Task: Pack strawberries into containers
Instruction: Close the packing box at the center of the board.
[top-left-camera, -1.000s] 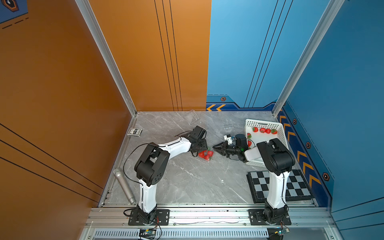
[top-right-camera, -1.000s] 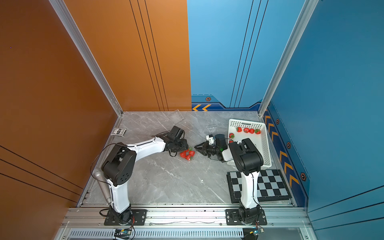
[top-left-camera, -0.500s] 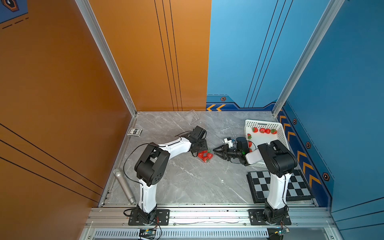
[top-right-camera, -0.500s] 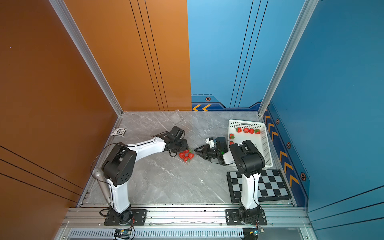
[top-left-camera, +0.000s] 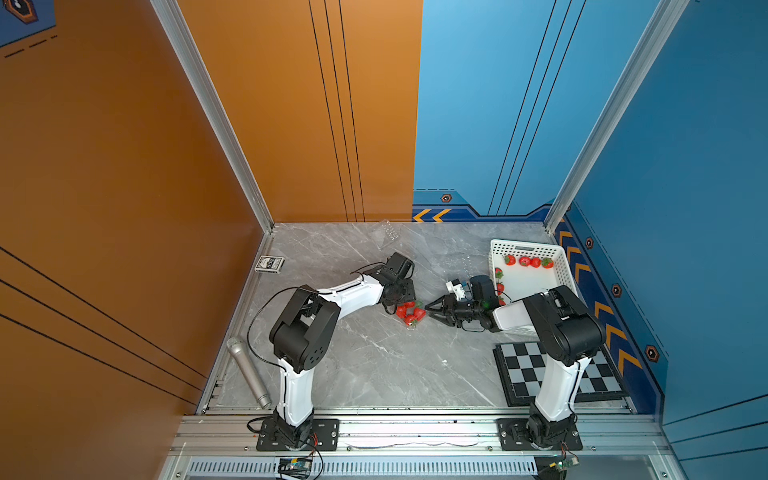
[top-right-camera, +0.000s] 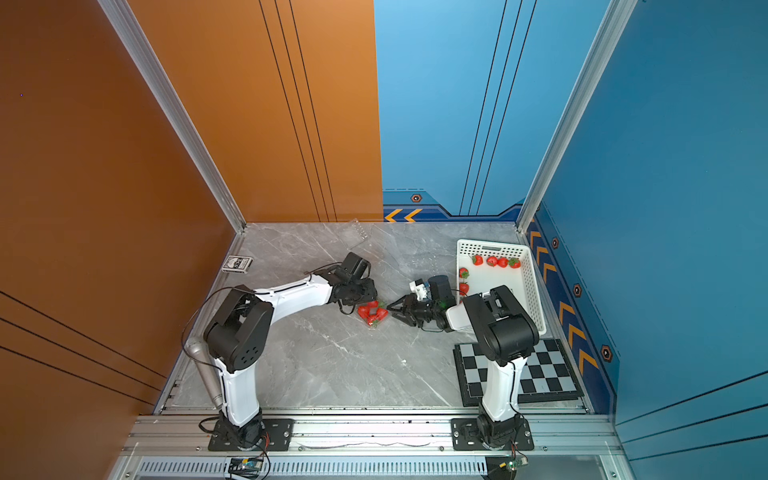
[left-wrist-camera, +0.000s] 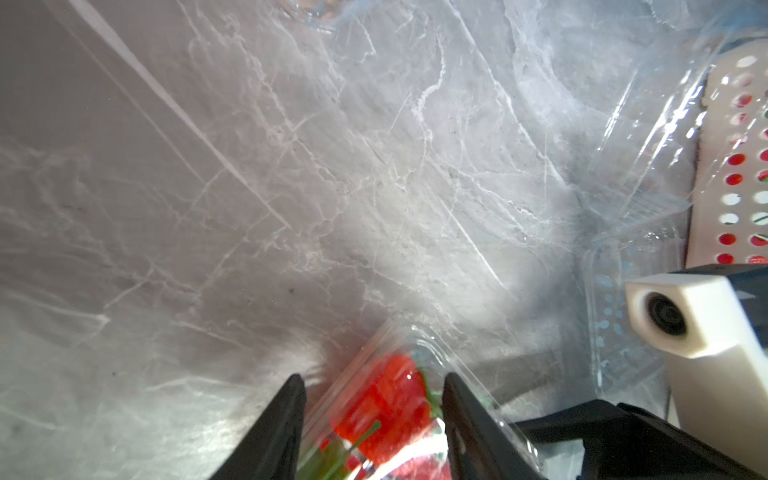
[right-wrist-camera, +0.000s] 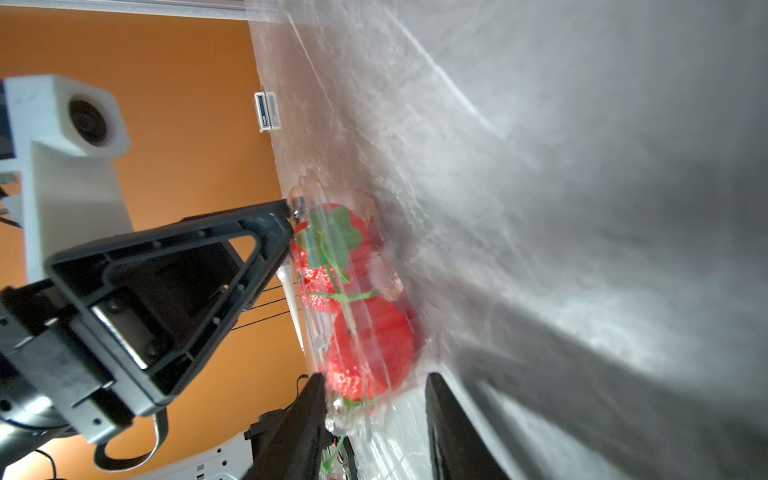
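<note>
Evidently one container was filled and lay on the worktop between both tools. Several strawberries lay unpacked in the white basket, and an empty container sat by the back wall. The right tool stood apart, straddling the filled container's end. The left tool flanked its other end; whether it was clamped could not be told.

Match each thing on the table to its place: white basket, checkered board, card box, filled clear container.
Things: 1 white basket; 2 checkered board; 3 card box; 4 filled container.
Places: A between the left claw and the right claw; B near the orange wall; C by the right arm's base; D near the blue wall, holding loose strawberries.
Pairs: 1-D; 2-C; 3-B; 4-A.
</note>
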